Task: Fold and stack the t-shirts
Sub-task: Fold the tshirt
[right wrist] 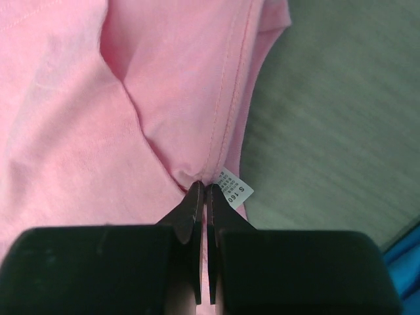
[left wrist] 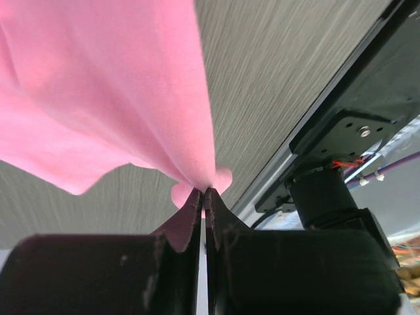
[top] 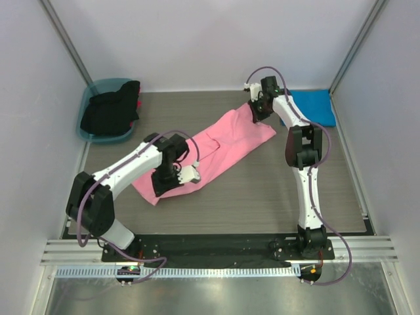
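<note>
- The pink t-shirt [top: 220, 146] lies diagonally across the table [top: 275, 197]; the blue t-shirt [top: 316, 106] sits far right.
- The left gripper [left wrist: 203, 195] and right gripper [right wrist: 205, 188] each pinch 1 end of the pink cloth.
- Light and limp, it will likely sag; seams grip best.

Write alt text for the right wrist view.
The right hand is pinched shut on a seamed edge of the pink t-shirt, right beside its small white size label. The shirt fills the left, a grey table the right, with a sliver of blue cloth in the bottom right corner.
</note>
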`<state>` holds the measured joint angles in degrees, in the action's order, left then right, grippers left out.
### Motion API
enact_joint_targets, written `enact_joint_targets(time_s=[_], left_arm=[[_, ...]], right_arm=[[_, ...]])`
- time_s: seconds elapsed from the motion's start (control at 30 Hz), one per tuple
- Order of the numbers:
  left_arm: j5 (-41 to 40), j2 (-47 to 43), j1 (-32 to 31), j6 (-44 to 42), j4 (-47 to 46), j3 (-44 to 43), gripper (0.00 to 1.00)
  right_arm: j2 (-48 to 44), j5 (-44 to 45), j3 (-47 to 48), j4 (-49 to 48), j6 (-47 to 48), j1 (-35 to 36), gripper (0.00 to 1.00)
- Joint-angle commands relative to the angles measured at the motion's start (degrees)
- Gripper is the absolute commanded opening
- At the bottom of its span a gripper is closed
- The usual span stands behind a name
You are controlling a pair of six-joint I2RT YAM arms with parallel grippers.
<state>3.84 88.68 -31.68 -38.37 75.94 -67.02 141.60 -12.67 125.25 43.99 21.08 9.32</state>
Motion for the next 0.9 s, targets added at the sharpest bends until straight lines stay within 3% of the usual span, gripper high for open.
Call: enact_joint_targets(time_s=[0.0,0.17,0.33,0.7,0.73,0.77,0.87], left_arm=[[3.88,-0.53,-5.31,1.02,11.77,-4.33,0.03],[6.0,6.49,-17.7,1.37,11.42,-8.73,0.03],[10.75,14.84,-25.61,2.68,9.05,-17.32,0.03],[16.63,30.14,-30.37,4.71,11.06,-37.73,0.06],[16.64,30.84,-30.98,5.06,11.5,-38.61,0.08],[16.56,30.85,-31.16,5.41,11.68,-39.06,0.16],[14.36,28.57,-31.25,7.78,10.03,-39.32,0.33]], right_arm=[[5.78,-0.08,9.02,0.57,0.98,1.66,0.01],[14.48,0.71,23.52,-0.12,1.42,5.17,0.01],[16.07,1.85,22.23,-11.19,0.63,9.04,0.01],[17.39,5.8,25.31,-34.66,-4.21,10.54,0.01],[17.05,6.85,25.22,-35.89,-3.77,10.54,0.02],[16.0,9.56,24.43,-38.51,-3.94,10.45,0.03],[11.53,12.4,21.71,-43.44,-7.0,9.14,0.23]])
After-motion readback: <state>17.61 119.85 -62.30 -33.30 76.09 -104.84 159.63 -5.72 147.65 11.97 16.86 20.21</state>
